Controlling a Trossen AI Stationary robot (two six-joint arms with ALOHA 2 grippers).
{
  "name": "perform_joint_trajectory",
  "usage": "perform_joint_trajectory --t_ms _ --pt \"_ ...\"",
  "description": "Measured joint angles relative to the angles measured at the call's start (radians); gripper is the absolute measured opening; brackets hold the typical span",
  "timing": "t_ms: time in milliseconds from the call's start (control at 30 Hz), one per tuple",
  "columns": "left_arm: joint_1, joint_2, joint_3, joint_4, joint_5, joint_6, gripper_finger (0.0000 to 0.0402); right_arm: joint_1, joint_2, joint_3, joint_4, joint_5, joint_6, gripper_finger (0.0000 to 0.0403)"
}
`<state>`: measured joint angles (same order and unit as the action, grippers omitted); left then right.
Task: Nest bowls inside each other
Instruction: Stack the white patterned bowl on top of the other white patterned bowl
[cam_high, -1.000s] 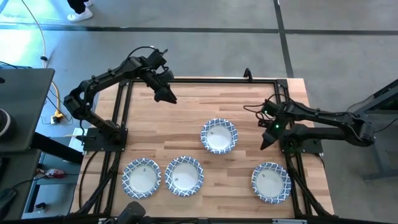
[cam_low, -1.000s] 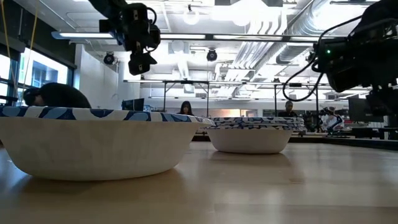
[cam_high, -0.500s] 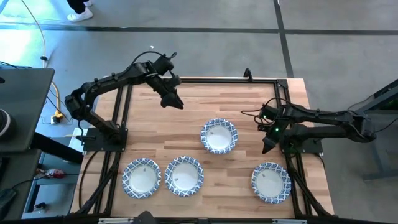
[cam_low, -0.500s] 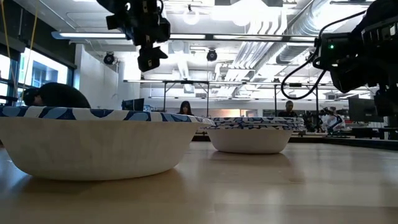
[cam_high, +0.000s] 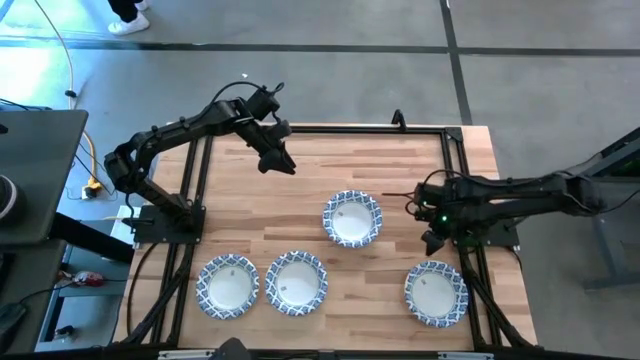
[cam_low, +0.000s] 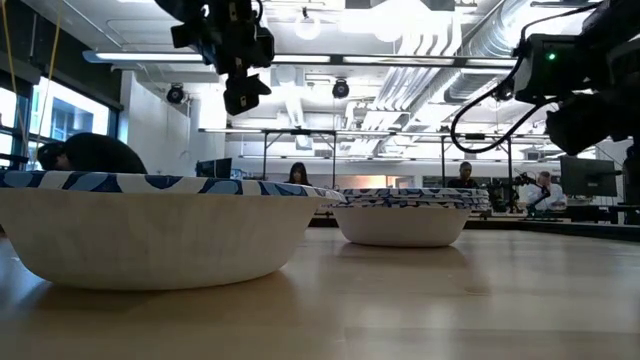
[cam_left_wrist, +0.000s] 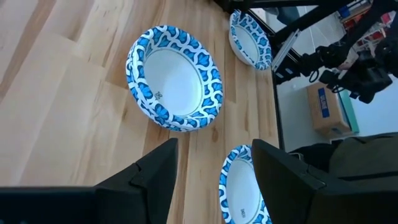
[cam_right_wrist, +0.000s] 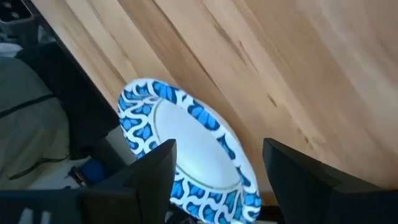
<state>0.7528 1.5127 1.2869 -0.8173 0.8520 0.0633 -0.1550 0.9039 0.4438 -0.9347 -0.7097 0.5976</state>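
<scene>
You have four bowls spread over the wooden worktop (cam_high: 330, 160), none nested yet. Nearest the front edge sit three: the front-left bowl (cam_high: 228, 285), the bowl just beside it (cam_high: 296, 282) with their rims almost touching, and the front-right bowl (cam_high: 436, 293) well apart from them. Farther back, near the middle of the worktop, lies the centre bowl (cam_high: 352, 218). Your right gripper (cam_high: 432, 243) hangs between the centre bowl and the front-right bowl, just beyond the front-right bowl's far rim, and its fingers (cam_right_wrist: 158, 174) stand wide apart with nothing between them; through the right wrist view the front-right bowl (cam_right_wrist: 186, 155) lies on the worktop below the gap between the fingers, untouched. Farther back still, your left gripper (cam_high: 282, 163) hovers above the rear part of the worktop, up and to the left of the centre bowl and clear of every bowl. Its fingers (cam_left_wrist: 158, 171) are parted and empty; in the left wrist view the centre bowl (cam_left_wrist: 174, 78) lies ahead of the fingertips, another bowl's rim (cam_left_wrist: 239, 186) shows in the gap between them, and the front-right bowl (cam_left_wrist: 250, 40) sits farther off. In the low view your left gripper hangs high above the worktop, and people sit at desks in the room behind
</scene>
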Motion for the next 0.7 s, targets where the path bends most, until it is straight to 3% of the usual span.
perform_joint_trajectory --t_ms 700 --pt "-0.001 0.000 0.000 -0.001 0.001 0.018 0.0193 0.212 0.048 0.000 0.002 0.038 0.161 0.0232"
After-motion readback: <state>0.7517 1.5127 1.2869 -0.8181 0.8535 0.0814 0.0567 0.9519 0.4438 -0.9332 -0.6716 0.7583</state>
